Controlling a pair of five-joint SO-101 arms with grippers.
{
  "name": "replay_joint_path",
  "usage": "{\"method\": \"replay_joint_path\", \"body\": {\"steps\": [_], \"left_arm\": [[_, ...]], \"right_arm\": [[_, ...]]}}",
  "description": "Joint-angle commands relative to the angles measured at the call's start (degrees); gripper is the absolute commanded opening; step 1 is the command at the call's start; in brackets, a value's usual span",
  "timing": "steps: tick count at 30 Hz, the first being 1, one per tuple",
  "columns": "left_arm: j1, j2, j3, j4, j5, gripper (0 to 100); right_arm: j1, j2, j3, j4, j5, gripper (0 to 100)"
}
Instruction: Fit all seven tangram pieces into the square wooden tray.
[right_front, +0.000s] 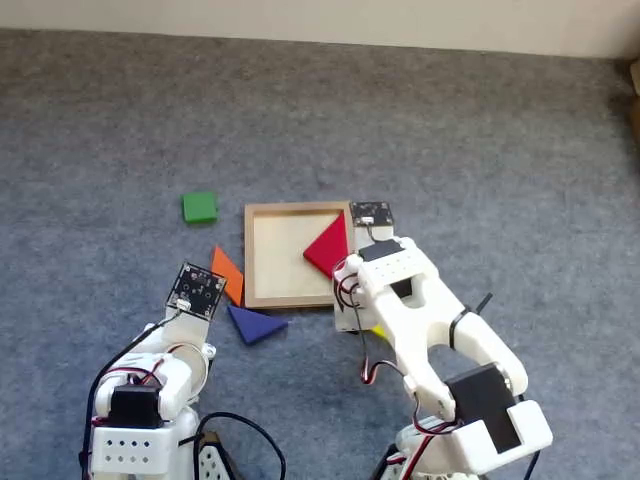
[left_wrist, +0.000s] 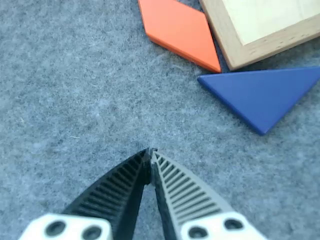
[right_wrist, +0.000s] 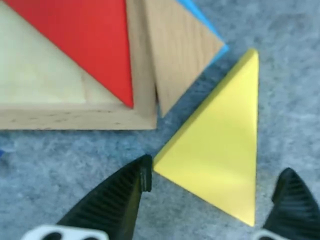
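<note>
My right gripper (right_wrist: 216, 176) gapes wide astride the yellow triangle (right_wrist: 220, 150); my left gripper (left_wrist: 151, 152) is pinched closed. A red triangle (right_front: 330, 245) lies at the tray's (right_front: 247, 255) three o'clock.

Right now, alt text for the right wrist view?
Open right gripper straddles a yellow triangle on grey carpet beside the wooden tray. A red triangle lies inside the tray; a wooden triangle lies beside its rim.

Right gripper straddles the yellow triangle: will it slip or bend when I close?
Likely rigid: the yellow triangle looks like a flat, hard-edged slab. Its slanted sides may slip from the right gripper. The fuzzy mat probably damps sliding.
</note>
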Motion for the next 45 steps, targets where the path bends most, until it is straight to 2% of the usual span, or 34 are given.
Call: {"method": "replay_joint_path", "body": {"steps": [1,10,17,27,29,34,45], "left_arm": [[-0.57,-1.54,1.10,0.35,-0.62,1],[-0.57,-1.54,1.10,0.35,-0.62,1],[-0.57,-1.54,1.10,0.35,-0.62,1],[-0.57,-1.54,1.10,0.35,-0.62,1],[-0.57,-1.54,1.10,0.35,-0.62,1],[-0.57,-1.54,1.10,0.35,-0.62,1],[-0.57,-1.54,1.10,0.35,-0.62,1]], "right_arm": [[0.84,-0.31,-0.40,-0.40,0.70,31.1],[0.84,-0.84,-0.13,-0.40,0.79,30.5],[0.84,-0.92,-0.48,-0.31,0.88,18.1],[1.89,-0.92,-0.48,0.04,0.70,18.2],[2.77,-0.92,-0.48,0.13,0.35,20.6],[2.68,-0.92,-0.57,0.13,-2.64,34.4],[2.68,-0.31,-5.85,-0.31,-4.31,35.2]]}}
